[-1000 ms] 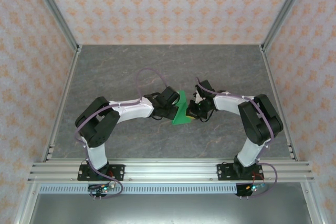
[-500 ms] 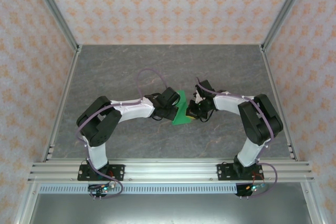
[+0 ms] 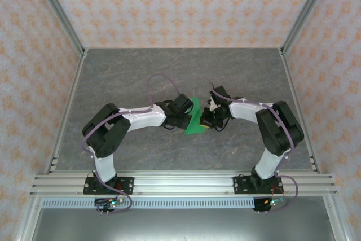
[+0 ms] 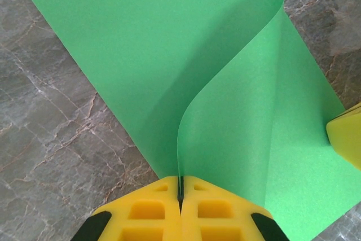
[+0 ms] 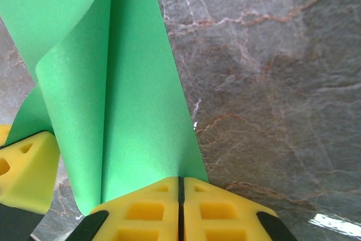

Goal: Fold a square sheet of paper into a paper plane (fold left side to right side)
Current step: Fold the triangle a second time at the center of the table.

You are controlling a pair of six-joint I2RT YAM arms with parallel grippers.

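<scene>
Fingers of the left gripper are pinched together on a lifted edge of the square sheet of paper; the right gripper presses the sheet down near another edge. The sheet curls uncreased over the table centre. Risk: uneven pulling skews the fold or tears it.
</scene>
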